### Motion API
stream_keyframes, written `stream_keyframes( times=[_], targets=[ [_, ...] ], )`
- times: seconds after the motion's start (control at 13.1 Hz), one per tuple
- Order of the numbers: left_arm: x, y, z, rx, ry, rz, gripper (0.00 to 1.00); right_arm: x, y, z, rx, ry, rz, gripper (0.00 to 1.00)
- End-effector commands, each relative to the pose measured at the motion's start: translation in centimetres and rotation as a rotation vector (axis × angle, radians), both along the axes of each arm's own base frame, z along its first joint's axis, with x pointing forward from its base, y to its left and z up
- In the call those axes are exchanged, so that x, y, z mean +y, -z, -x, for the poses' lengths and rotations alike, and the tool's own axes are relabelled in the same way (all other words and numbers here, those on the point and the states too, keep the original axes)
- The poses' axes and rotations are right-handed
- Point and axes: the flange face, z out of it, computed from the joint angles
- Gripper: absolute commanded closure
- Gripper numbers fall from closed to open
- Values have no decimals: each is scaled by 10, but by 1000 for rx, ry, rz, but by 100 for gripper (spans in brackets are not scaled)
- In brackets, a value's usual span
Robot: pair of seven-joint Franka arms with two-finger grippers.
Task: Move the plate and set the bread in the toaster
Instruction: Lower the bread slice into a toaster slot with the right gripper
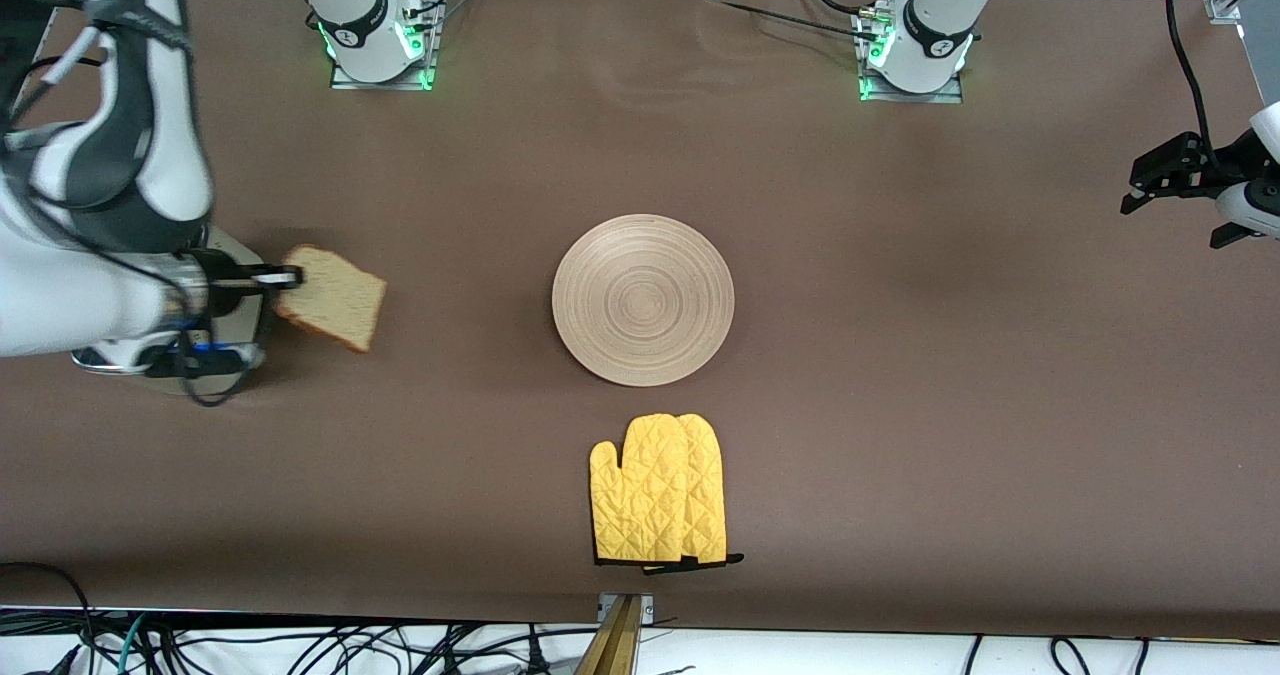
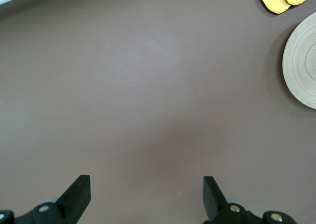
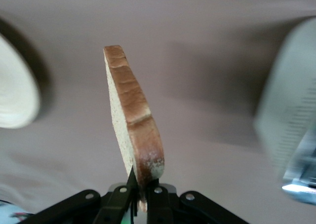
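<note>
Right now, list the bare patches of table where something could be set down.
Bare cloth runs from the plate and oven mitt toward the left arm's end, under the open left gripper. Crowded: the right arm's end, where the right gripper holds the bread beside the toaster.

The right arm reaches high over its own end of the tabletop, forearm level and wrist turned sideways. Its tool is clamped on the crust edge of the bread, held up in the air on edge. The left arm waits at its own end, its tool spread wide, fingers apart above bare tabletop.
</note>
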Motion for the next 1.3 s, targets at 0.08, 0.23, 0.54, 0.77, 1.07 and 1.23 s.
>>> stream_keyframes(
  times=[0.08,0.23,0.54,0.77,1.07,1.23],
  targets=[
    [4,-6,-3,-1,12,23,0,-97,-24,19,23,-74,43,100],
    [8,-6,-2,-1,4,23,0,-123,-30,26,43,-82,108,100],
    [7,-5,-2,1,5,23,0,-155,-32,32,79,-127,199,100],
    [7,-5,-2,1,7,23,0,-174,-29,28,59,-130,245,100],
    [8,-6,-2,1,6,23,0,-181,-13,20,52,-141,270,100],
    [8,-5,-2,1,5,23,0,-181,-3,14,43,-140,282,100]
  ],
)
